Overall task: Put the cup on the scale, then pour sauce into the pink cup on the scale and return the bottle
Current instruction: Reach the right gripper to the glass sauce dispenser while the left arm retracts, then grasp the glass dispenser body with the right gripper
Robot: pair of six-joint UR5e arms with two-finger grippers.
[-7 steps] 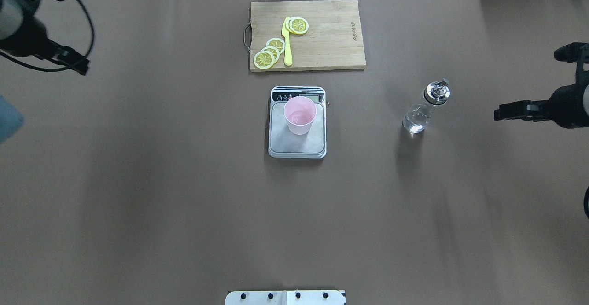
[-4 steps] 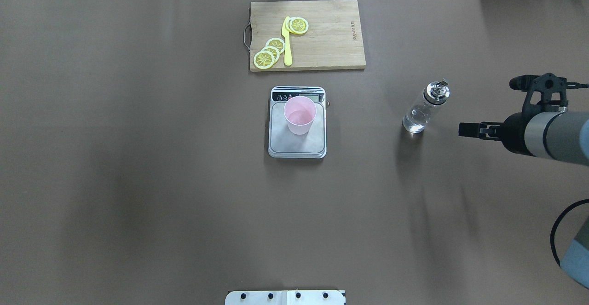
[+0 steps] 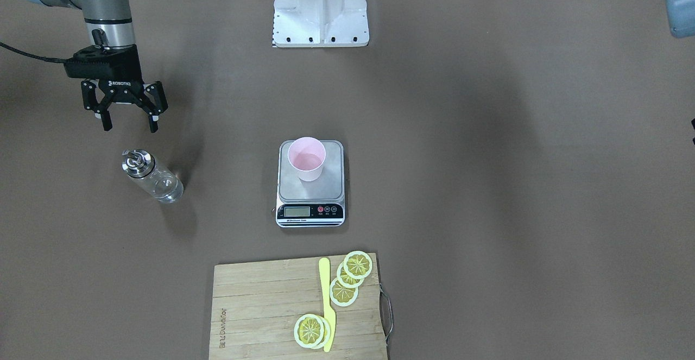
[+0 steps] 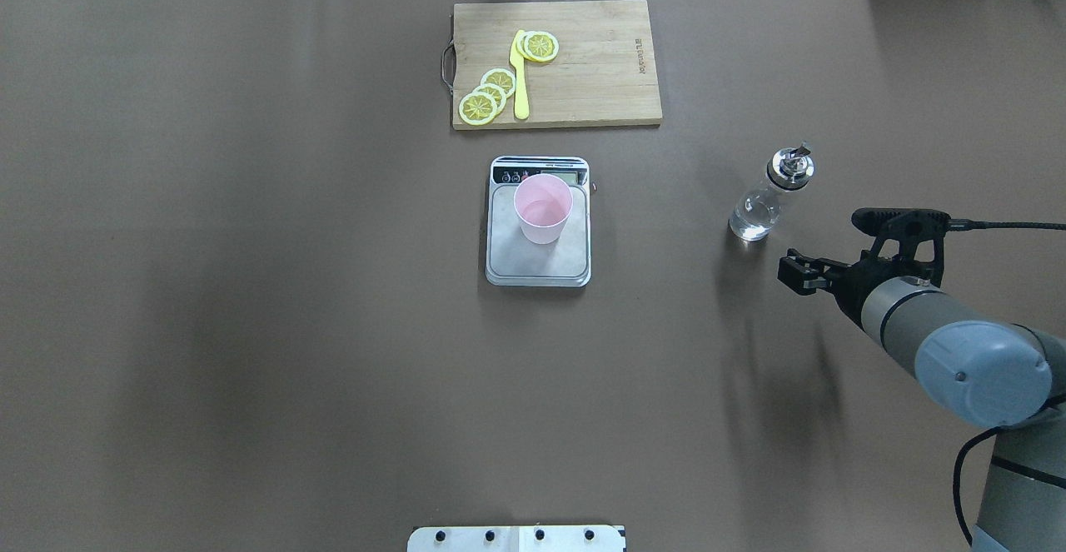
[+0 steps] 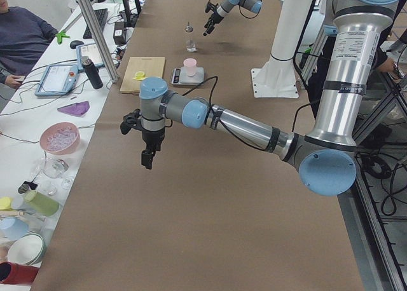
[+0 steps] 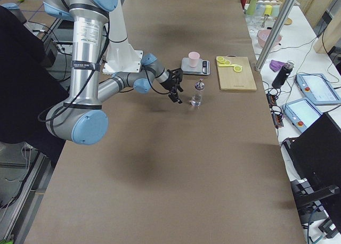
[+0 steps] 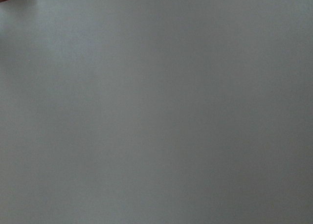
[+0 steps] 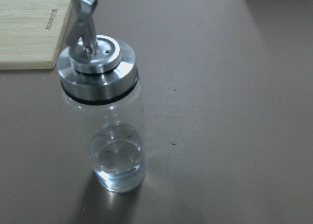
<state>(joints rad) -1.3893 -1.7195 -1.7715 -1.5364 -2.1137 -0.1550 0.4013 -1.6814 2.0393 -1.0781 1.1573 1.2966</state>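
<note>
The bottle (image 3: pixel 152 180) stands upright just beyond the right gripper (image 3: pixel 130 128), whose fingers are spread apart and touch nothing. A little sauce (image 8: pixel 119 160) sits in the bottle's base. Well off to that gripper's left, across a wide stretch of table (image 3: pixel 228 148), the cup (image 3: pixel 307 159) stands on the scale (image 3: pixel 328 186), inside the platform's edges. The left gripper (image 5: pixel 148 159) hangs far off; its fingers are apart.

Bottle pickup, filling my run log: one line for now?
cup on scale | bottle upright, ungrasped | right gripper open near bottle
</note>
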